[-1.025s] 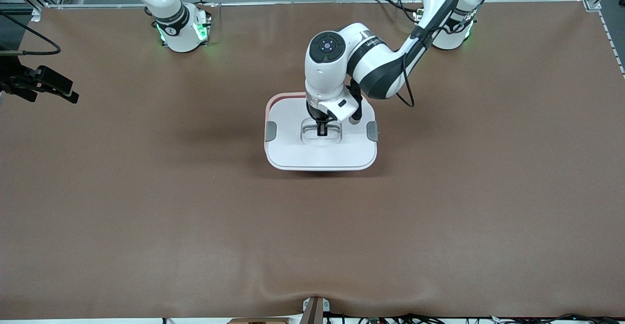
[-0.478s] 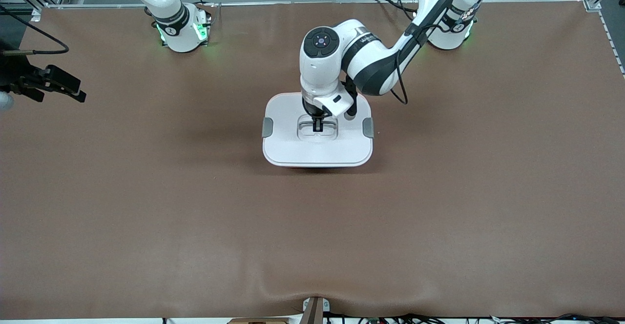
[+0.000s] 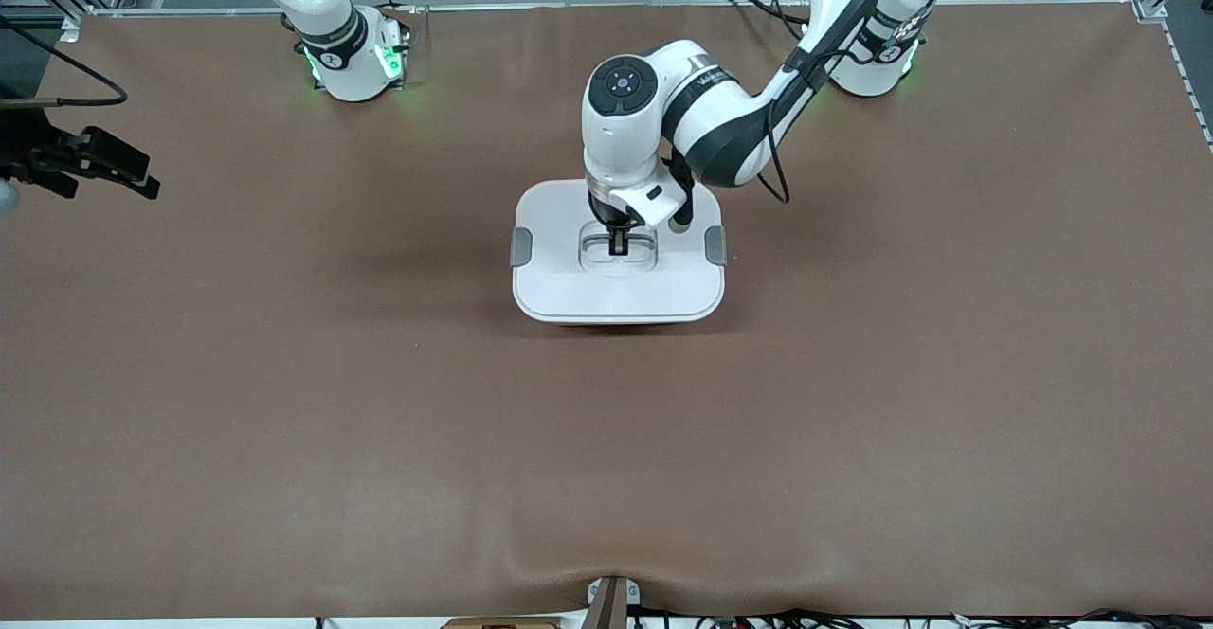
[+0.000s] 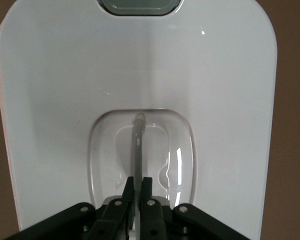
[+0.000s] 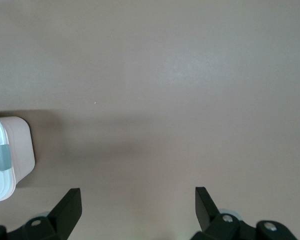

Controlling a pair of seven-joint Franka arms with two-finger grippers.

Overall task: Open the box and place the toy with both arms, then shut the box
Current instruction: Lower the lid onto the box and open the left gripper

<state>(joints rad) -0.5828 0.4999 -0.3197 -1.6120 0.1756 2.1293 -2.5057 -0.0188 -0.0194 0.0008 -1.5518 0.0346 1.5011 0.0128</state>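
The box (image 3: 569, 293) stands mid-table with its white lid (image 4: 215, 90) lying squarely on it. My left gripper (image 3: 619, 245) reaches down into the lid's recessed centre. In the left wrist view it (image 4: 139, 182) is shut on the thin upright handle (image 4: 138, 145). My right gripper (image 3: 142, 179) hangs over the table's edge at the right arm's end, well away from the box. Its wrist view shows it (image 5: 138, 197) open with nothing between the fingers, and the box (image 5: 17, 145) at the frame's edge. The toy is out of view.
Grey clips (image 3: 521, 246) (image 3: 716, 244) sit on the lid's two short sides. Brown mat (image 3: 853, 402) covers the table all around the box. The left arm's elbow (image 3: 720, 136) hangs over the mat just farther from the front camera than the box.
The lid, held by my left gripper, has shifted slightly toward the right arm's end and now covers the pink rim that showed a second ago. The right gripper has barely moved.
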